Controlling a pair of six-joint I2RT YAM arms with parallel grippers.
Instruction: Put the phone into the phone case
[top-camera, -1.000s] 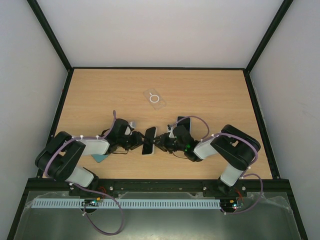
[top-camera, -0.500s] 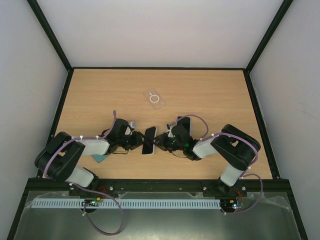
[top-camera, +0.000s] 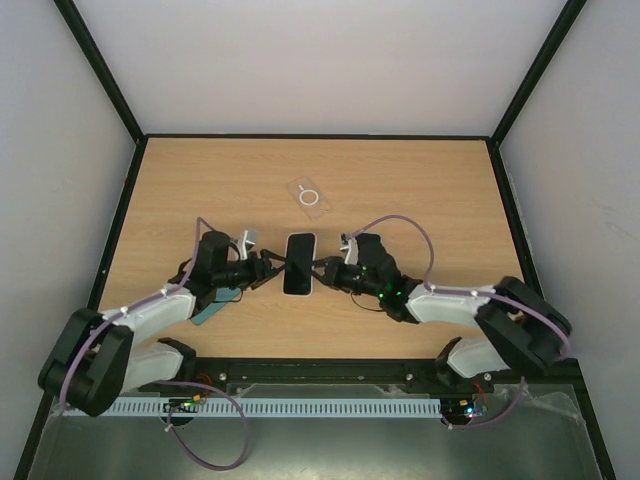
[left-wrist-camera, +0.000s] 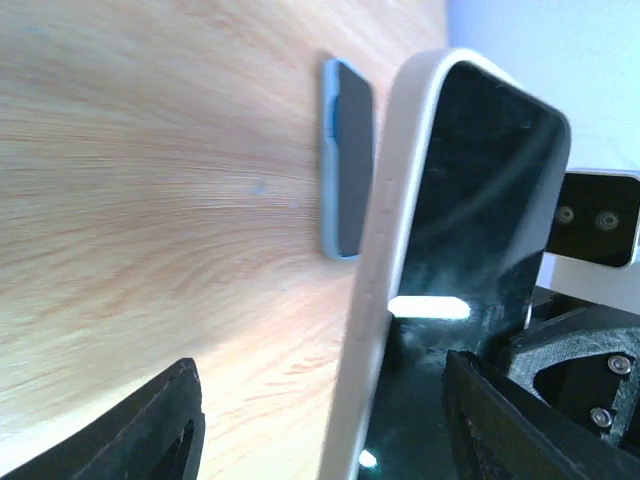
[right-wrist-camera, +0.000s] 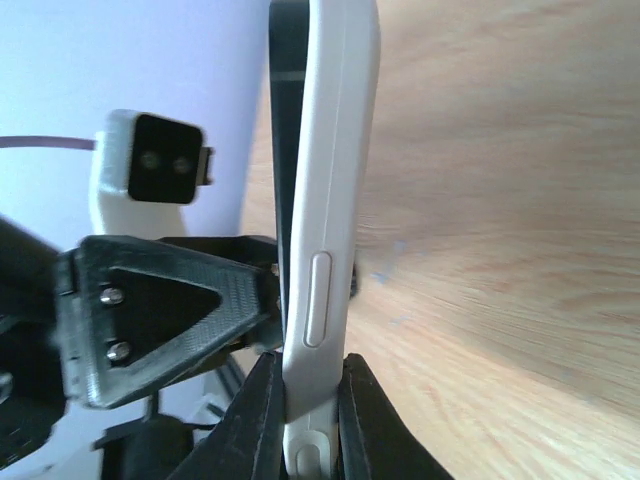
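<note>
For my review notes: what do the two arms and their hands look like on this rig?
Both arms have black joints and white link shells: left arm, right arm. A purple cable loops along each. The left hand and right hand are black plastic with visible screws, each carrying a white camera block. A green light glows on the right arm.

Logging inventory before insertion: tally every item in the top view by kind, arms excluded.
Phone: 2
Clear phone case: 1
Teal flat item, partly hidden, kind unclear: 1
Total: 4
</note>
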